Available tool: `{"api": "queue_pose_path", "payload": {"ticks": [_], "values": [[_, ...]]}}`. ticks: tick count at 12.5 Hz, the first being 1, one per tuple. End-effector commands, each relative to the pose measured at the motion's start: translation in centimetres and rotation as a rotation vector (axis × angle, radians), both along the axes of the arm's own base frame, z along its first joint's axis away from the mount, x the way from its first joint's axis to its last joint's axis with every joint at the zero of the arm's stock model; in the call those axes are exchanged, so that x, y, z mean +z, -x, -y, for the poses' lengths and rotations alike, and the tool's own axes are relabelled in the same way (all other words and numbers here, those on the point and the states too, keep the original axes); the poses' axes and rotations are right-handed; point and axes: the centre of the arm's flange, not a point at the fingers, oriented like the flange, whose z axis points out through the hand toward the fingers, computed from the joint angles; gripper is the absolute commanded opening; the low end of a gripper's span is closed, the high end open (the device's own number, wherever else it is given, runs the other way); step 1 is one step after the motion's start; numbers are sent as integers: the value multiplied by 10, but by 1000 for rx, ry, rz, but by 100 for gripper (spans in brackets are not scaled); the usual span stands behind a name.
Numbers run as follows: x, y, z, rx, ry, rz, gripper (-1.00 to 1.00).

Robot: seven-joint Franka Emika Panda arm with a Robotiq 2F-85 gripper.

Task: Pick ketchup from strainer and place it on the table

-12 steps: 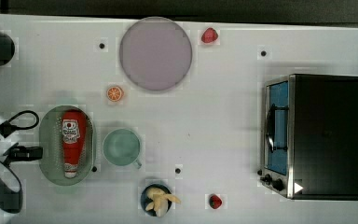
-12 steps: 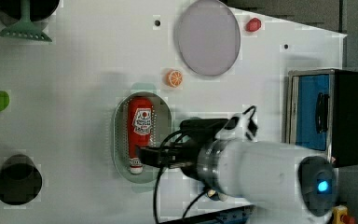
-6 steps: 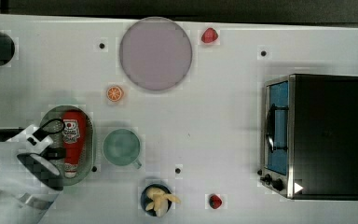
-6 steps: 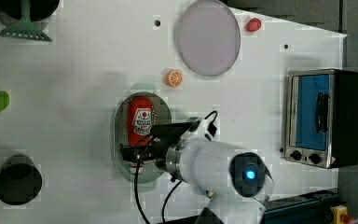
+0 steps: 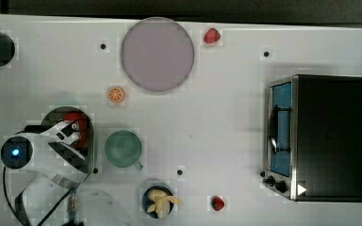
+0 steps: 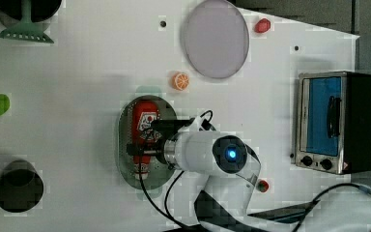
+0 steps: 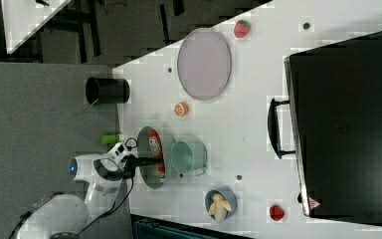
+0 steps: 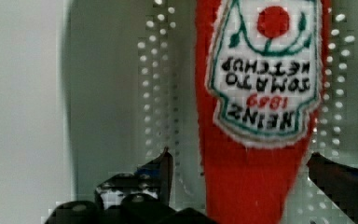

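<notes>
Jaws [image 8: 235, 186] spread wide on either side of the ketchup [image 8: 256, 116], lying flat in the strainer [image 6: 125, 159] at lower left of the left view, nothing clamped yet. Likely trouble: closing off-centre on the soft, fuzzy cloth bottle and pushing it sideways, or snagging the strainer rim and dragging it into the cup [image 5: 122, 149]. White worktop [image 5: 226, 122] with dark holes and scattered items; dark floor beyond.
</notes>
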Motion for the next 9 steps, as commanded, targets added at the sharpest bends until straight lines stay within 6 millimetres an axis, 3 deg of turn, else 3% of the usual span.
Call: {"api": "queue_pose_path", "payload": {"ticks": [1,2,5,7,9], "values": [[3,-16,-10,-80,-27,41,100],[-5,-18,-11,-87,-25,31,91],[-8,-20,-11,-90,-24,30,21],[8,-21,-14,-80,-19,55,21],[42,-20,-21,-70,-12,96,21]]}}
